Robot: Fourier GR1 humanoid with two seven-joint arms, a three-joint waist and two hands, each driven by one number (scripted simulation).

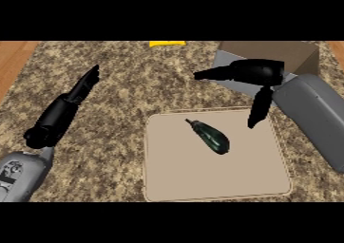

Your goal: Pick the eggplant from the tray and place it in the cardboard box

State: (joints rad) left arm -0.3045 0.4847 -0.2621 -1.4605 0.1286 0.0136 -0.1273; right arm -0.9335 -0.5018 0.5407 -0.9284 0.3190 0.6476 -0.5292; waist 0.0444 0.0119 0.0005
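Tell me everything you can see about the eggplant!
The eggplant is small, long and very dark, almost black with a greenish shine. One end narrows to a thin stem tip pointing up-left; the other end is rounder and fatter. It lies on its side, slanted, in the upper middle of the flat beige tray. Only the tray touches it. The right hand is above the tray's far right corner, open, one of its fingers pointing down there without touching.

I see the eggplant [210,136], dark and glossy, lying on its side in the upper middle of the beige square tray [203,182], stem end pointing up-left. Nothing touches it. The cardboard box [301,53] sits open beyond the tray's far right corner, grey outside, brown inside.
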